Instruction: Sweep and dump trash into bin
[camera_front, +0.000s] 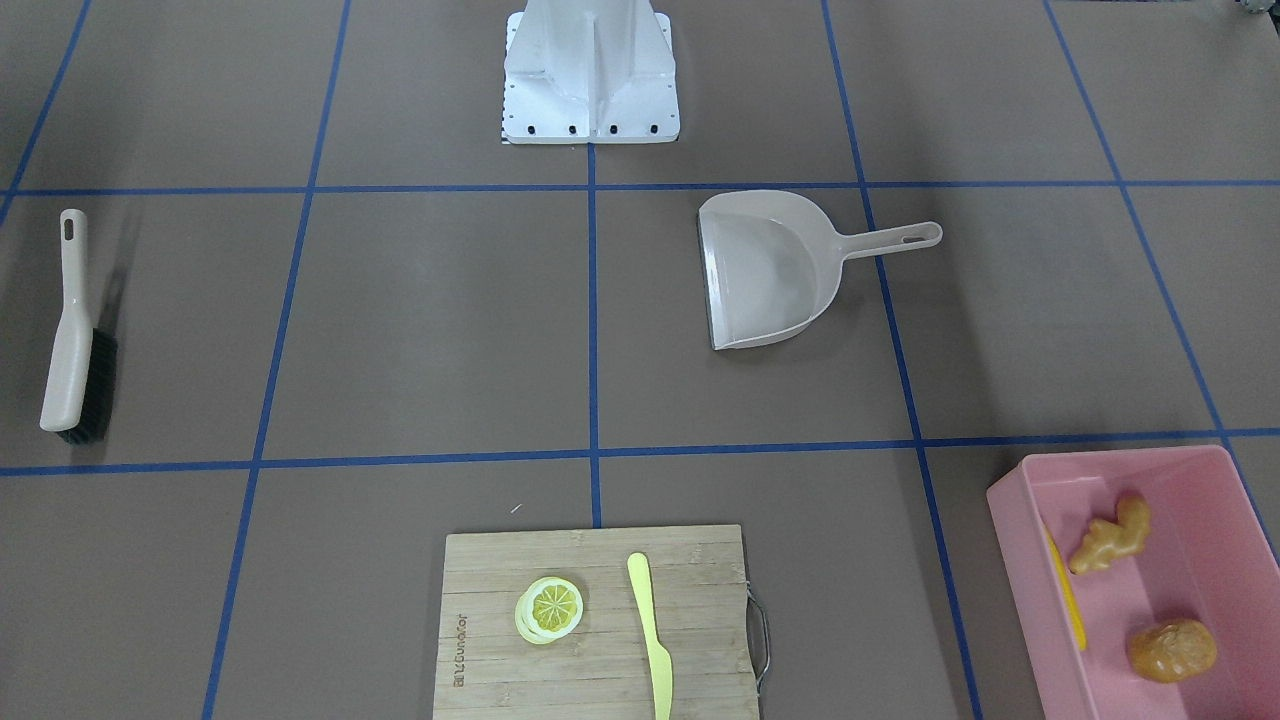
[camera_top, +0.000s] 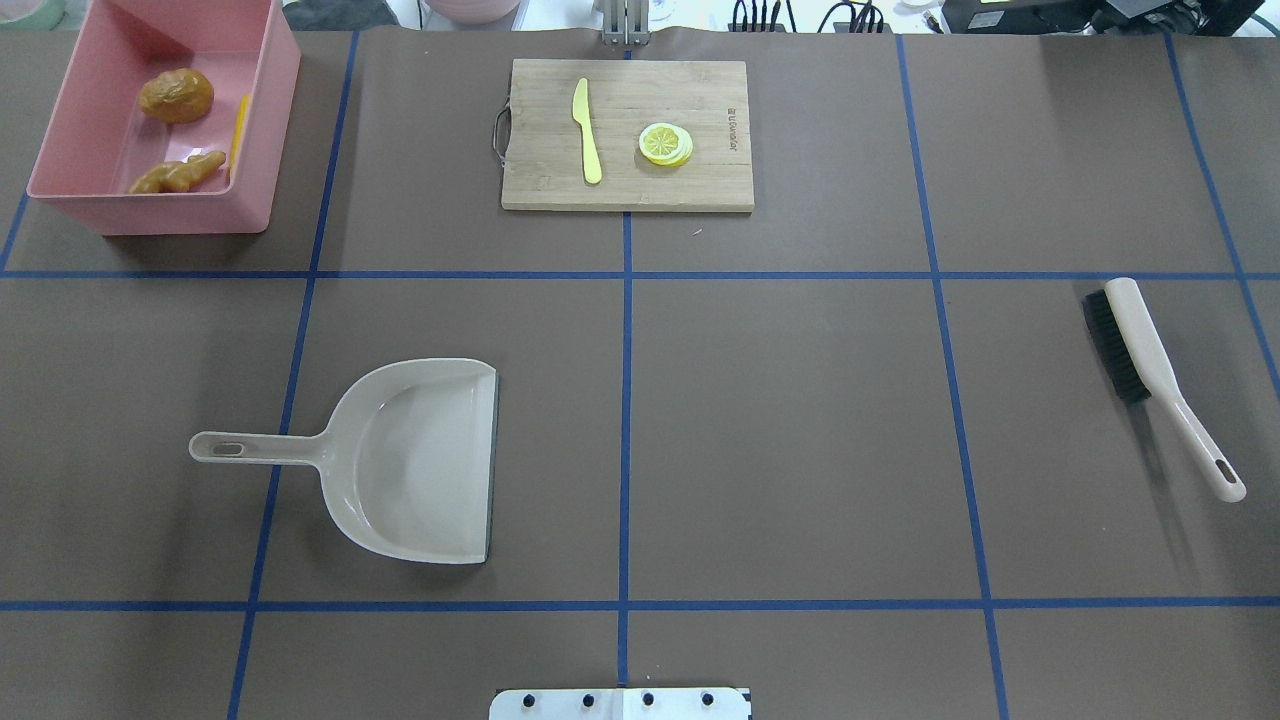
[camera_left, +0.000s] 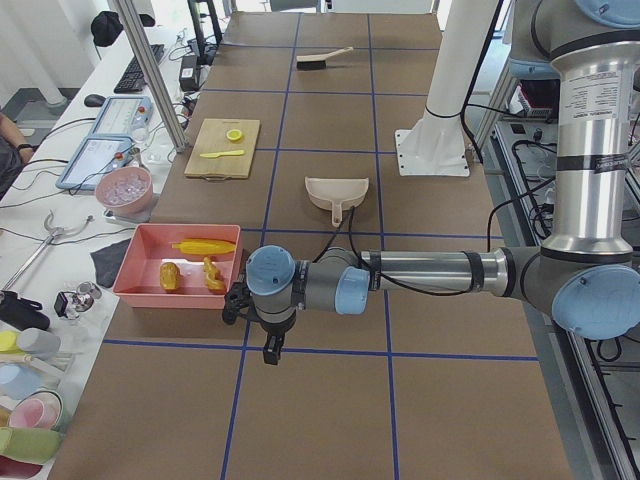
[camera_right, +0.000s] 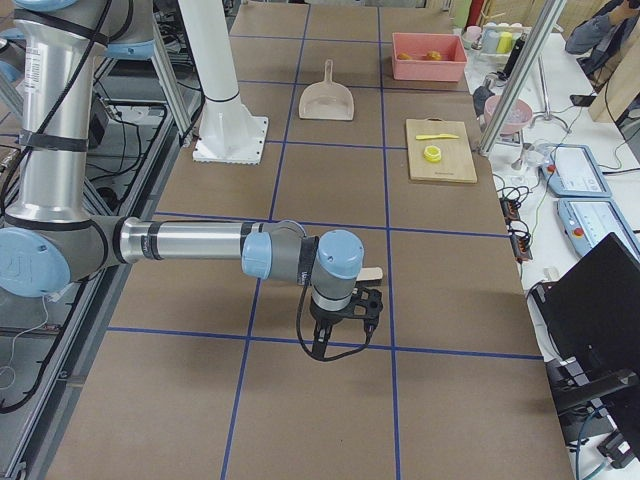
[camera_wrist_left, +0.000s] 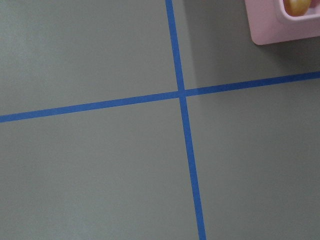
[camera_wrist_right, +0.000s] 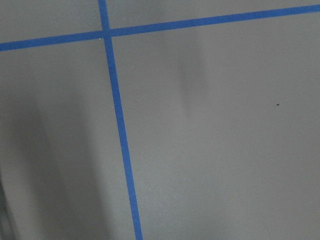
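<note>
Corn (camera_left: 205, 246), potato (camera_left: 170, 277) and ginger (camera_left: 213, 275) lie in the bin (camera_left: 170, 299), at ten o'clock from the left gripper (camera_left: 262, 325) and not touching it. I cannot tell whether its fingers or the right gripper's (camera_right: 335, 315) are apart.

Count: 1 large rectangular pink plastic tub (camera_top: 160, 212) holding 3 toy foods: 1 yellow corn cob (camera_left: 203, 246), 1 rounded orange-brown potato (camera_top: 176, 96), 1 knobbly tan ginger root (camera_top: 178, 173). Tools: 1 beige plastic dustpan with a handle (camera_top: 420, 460), 1 beige hand brush with black bristles (camera_top: 1140, 340). Also 1 rectangular bamboo cutting board (camera_top: 540, 130) carrying 1 yellow toy knife (camera_top: 587, 135) and 1 round yellow lemon slice (camera_top: 665, 143); 2 silver-and-blue robot arms, the left arm (camera_left: 430, 272) and the right arm (camera_right: 190, 242).
</note>
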